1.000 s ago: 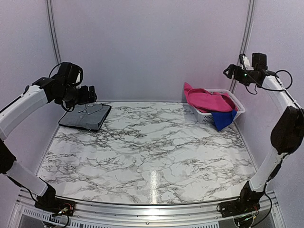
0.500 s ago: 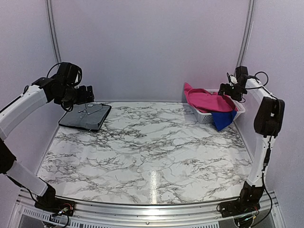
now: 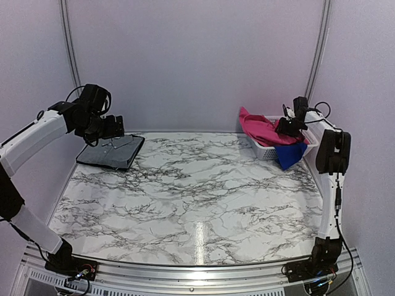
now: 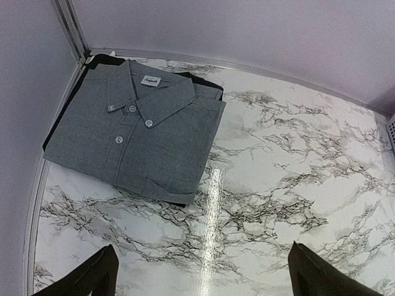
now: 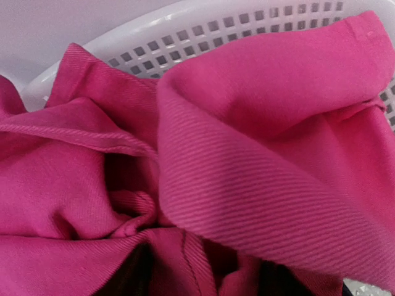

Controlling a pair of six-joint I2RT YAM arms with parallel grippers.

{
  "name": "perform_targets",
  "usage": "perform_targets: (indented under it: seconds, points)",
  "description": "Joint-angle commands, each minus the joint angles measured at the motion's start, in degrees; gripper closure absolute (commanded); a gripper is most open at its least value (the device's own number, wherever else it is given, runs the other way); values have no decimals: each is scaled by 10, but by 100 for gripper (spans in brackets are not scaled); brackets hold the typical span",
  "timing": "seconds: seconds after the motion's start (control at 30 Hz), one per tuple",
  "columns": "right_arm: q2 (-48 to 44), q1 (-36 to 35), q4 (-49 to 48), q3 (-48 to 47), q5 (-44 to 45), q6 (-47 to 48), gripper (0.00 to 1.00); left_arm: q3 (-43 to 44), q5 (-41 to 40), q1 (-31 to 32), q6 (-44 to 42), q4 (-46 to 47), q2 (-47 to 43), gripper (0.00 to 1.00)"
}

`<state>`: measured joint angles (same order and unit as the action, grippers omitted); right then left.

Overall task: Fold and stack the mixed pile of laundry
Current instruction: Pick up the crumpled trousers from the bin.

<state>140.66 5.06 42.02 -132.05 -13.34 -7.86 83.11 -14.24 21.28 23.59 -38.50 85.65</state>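
The mixed laundry pile lies in a white mesh basket (image 3: pixel 265 152) at the back right. A magenta-pink garment (image 3: pixel 264 131) fills the basket, and a royal blue garment (image 3: pixel 288 155) hangs over its front onto the table. My right gripper (image 3: pixel 286 126) is down in the pink garment (image 5: pixel 259 160). Its dark fingers (image 5: pixel 133 274) are sunk in the cloth with a bunched fold between them, and the cloth hides whether they pinch it. My left gripper (image 3: pixel 116 126) hovers open and empty over the back left of the table (image 4: pixel 202 248).
A folded grey button-up shirt (image 4: pixel 136 135) lies on a flat dark tray (image 3: pixel 131 158) in the back left corner by the wall. The basket's rim (image 5: pixel 203 34) curves just behind the pink cloth. The marble table (image 3: pixel 197 197) spans the space between the arms.
My right arm swung from high at the back right down into the basket, and its fingers have sunk into the pink garment. The left arm has barely shifted.
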Motion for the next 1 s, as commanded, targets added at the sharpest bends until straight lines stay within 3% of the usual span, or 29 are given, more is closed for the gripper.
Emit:
perform_targets:
  seconds: [0.0, 0.07, 0.57, 0.97]
  points:
    - [7, -18, -30, -21, -85, -19, 85, -12, -15, -6, 5, -17, -9, 1]
    - [-17, -17, -49, -23, -95, -27, 100, -15, -18, -6, 4, -18, -13, 1]
    - [-228, -21, -285, -20, -263, -194, 100, 21, -16, -10, 23, -16, 19, 1]
    - [-301, -163, -457, -107, -313, -327, 100, 46, -5, -11, 37, -7, 39, 1]
